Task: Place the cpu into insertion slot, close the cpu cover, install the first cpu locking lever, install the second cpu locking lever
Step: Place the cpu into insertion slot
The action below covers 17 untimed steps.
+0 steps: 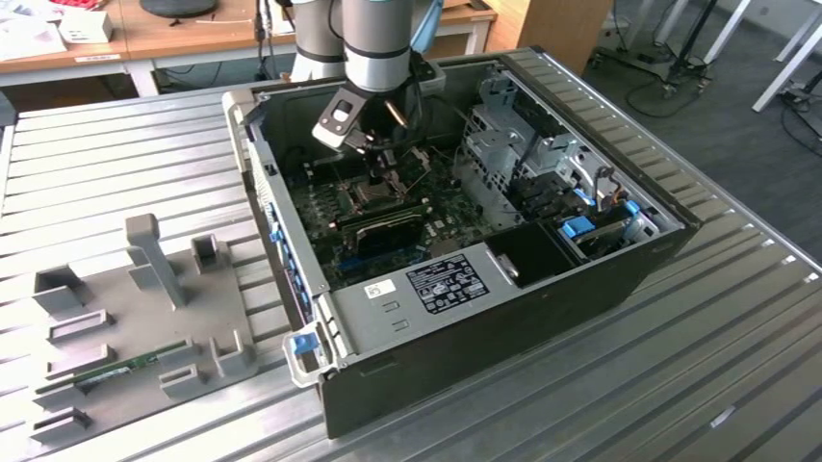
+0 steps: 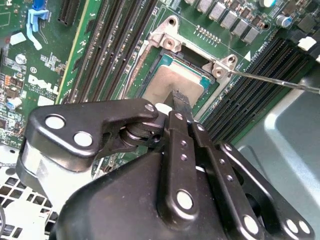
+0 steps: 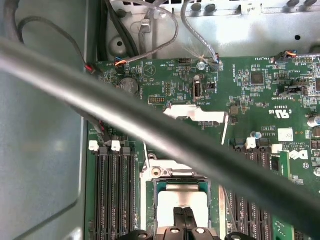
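The cpu point(image 2: 170, 82), a silvery-tan square, lies flat in the insertion slot point(image 2: 167, 40), whose metal rim sits on the green board. The same cpu point(image 3: 182, 200) shows bare in the first wrist view. My gripper point(image 2: 179, 100) is shut, its two black fingers pressed together with the tip right over the cpu's face; touching or just above, I cannot tell. A thin metal locking lever point(image 2: 275, 81) sticks out from one socket corner. In the exterior view the gripper point(image 1: 381, 178) reaches down into the open computer case point(image 1: 540, 289). I cannot make out the cpu cover.
Long black memory slots point(image 2: 115, 45) flank the socket on both sides. A thick dark cable point(image 3: 150, 130) crosses the first wrist view. Drive cages point(image 1: 540, 164) fill the case at the exterior view's right. A grey fixture plate point(image 1: 141, 308) lies on the ribbed table.
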{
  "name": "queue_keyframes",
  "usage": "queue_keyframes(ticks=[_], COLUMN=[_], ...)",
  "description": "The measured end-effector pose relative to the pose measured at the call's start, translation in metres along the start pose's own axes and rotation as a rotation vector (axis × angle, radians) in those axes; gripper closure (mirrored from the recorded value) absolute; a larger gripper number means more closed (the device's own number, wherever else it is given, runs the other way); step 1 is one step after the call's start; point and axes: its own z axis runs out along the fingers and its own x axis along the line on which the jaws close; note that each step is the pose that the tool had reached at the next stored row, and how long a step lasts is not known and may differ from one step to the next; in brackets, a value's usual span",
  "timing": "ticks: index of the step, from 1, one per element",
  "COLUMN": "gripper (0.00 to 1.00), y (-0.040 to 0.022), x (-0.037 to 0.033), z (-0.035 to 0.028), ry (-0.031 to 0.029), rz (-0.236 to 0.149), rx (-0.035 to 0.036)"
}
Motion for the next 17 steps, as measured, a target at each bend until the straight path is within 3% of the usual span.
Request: queue_keyframes(ticks=[5,17], gripper=[0.9,0.9], y=[-0.0004,-0.0005], x=[-0.0001,-0.0002], z=[0.0067,0.0097], ry=[-0.0018,-0.0019], rz=[0.0,0.0], rx=[-0.0001,-0.0002])
